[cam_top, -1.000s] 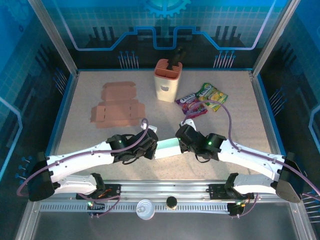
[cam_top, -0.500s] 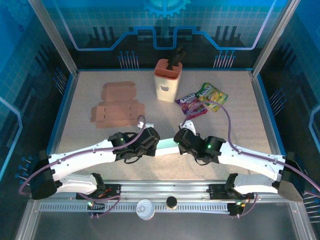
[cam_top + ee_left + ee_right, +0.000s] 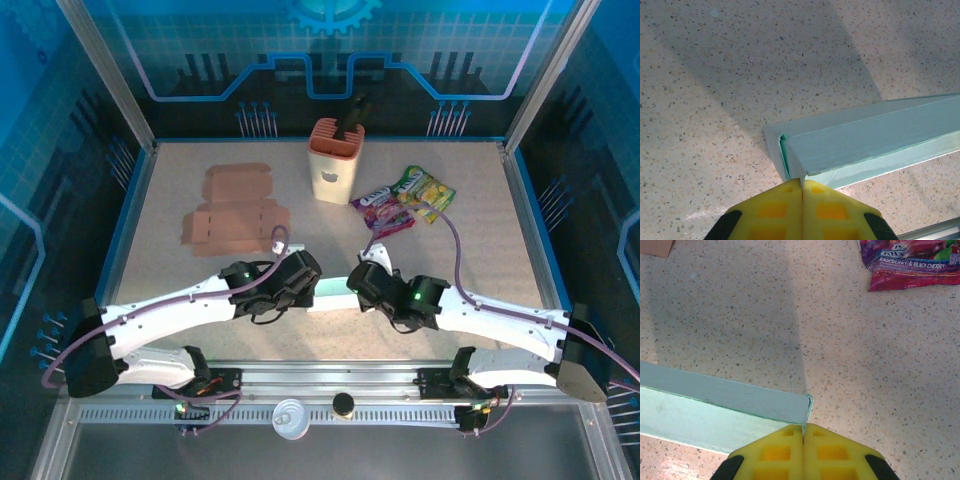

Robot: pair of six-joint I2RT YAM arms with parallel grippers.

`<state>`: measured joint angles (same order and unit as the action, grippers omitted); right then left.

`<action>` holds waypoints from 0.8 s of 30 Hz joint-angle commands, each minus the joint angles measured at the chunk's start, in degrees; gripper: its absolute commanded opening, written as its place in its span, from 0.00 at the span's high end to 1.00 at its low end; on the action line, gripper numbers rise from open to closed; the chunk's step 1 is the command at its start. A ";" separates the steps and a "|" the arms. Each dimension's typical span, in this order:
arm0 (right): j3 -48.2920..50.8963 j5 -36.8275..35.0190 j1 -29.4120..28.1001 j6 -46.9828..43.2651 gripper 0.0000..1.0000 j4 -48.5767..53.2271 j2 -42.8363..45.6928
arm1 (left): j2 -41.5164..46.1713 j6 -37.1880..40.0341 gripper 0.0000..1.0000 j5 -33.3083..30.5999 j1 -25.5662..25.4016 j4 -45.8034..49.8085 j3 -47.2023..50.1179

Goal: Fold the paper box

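Squarely between two claws, the pale green box lies flat on the table near its front edge, long axis running left to right. The left claw, fingers pressed together on nothing, appears to touch the box's left end. The right claw, likewise closed, meets its right corner. Both arms look equally near, so the next fold likely means pushing inward.

Paper box between left gripper and right gripper
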<state>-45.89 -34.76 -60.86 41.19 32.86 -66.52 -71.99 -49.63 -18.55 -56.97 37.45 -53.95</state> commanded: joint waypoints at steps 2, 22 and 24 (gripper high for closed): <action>1.27 -0.57 -1.42 -0.12 1.00 -3.62 1.63 | -0.71 0.11 1.00 2.12 0.27 -3.94 -1.04; 5.57 -0.15 -1.28 -1.16 1.00 -6.87 2.31 | 0.24 5.79 1.00 -0.60 -1.19 -11.00 6.86; 5.72 0.28 -1.28 -0.70 1.00 -6.60 2.58 | 0.51 5.51 1.00 -1.50 -1.78 -10.68 6.99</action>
<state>-41.23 -36.27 -60.86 40.10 27.14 -64.79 -71.85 -44.86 -20.80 -57.49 29.19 -48.47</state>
